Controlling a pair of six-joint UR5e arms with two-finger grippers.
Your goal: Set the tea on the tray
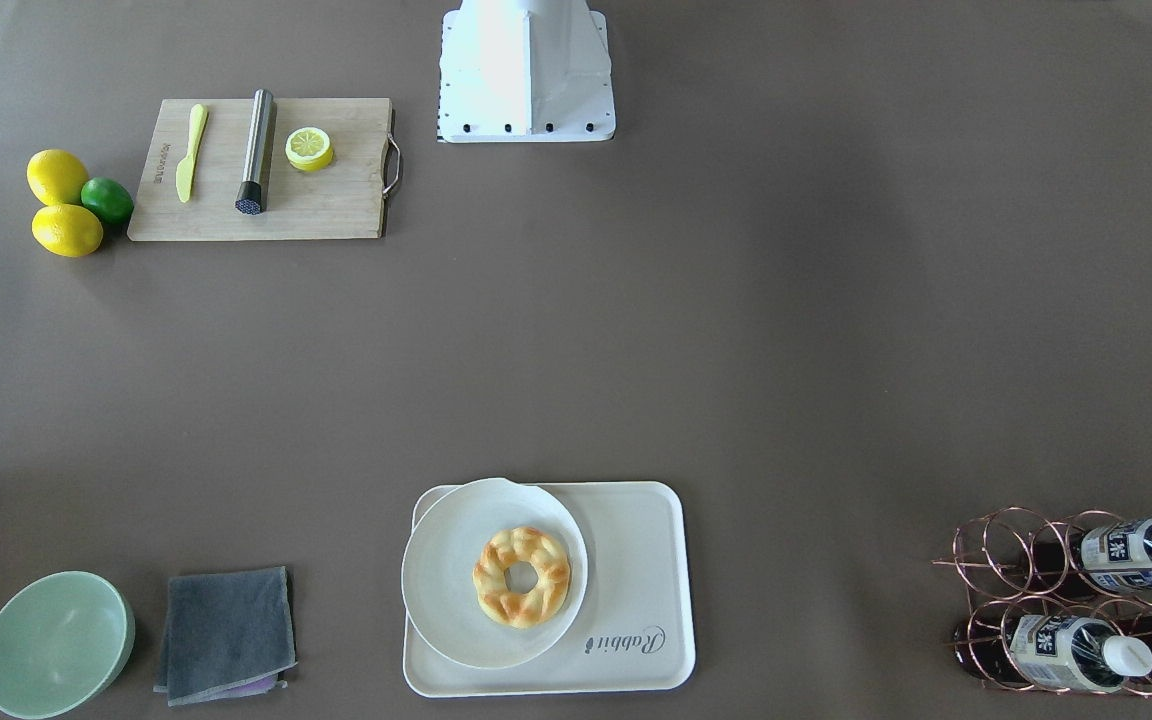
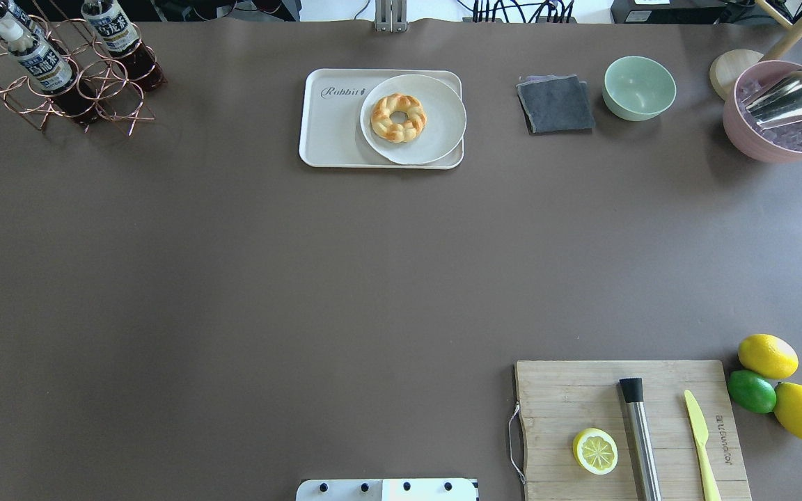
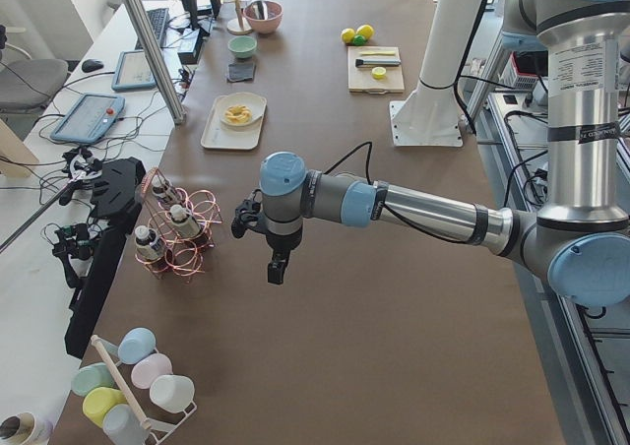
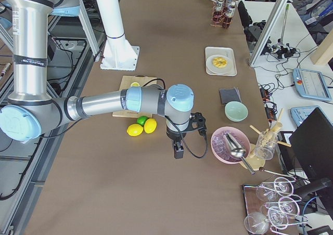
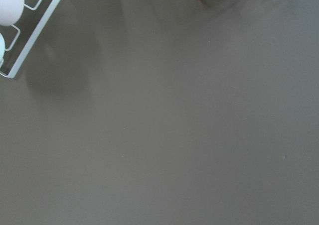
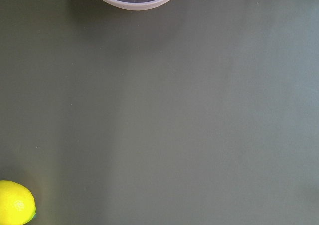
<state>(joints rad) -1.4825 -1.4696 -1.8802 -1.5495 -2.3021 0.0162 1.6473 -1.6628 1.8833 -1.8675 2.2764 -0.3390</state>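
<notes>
Three tea bottles (image 2: 42, 62) with white caps and blue-white labels lie in a copper wire rack (image 2: 115, 104) at the far left corner; they also show in the front view (image 1: 1131, 555). The cream tray (image 2: 331, 132) with "Rabbit" script sits at the far middle (image 1: 636, 560). My left gripper (image 3: 277, 268) hangs above the bare table beside the rack, apart from the bottles. My right gripper (image 4: 178, 152) hangs over the table between the lemons and a pink bowl. I cannot tell whether either is open or shut. Both wrist views show mostly bare table.
A round white plate (image 2: 436, 118) with a donut (image 2: 398, 117) covers the tray's right half. A grey cloth (image 2: 555, 104), green bowl (image 2: 640, 87) and pink ice bowl (image 2: 784, 139) with scoop stand far right. Cutting board (image 2: 568, 396), lemons (image 2: 768, 355) and lime (image 2: 752, 391) are near right.
</notes>
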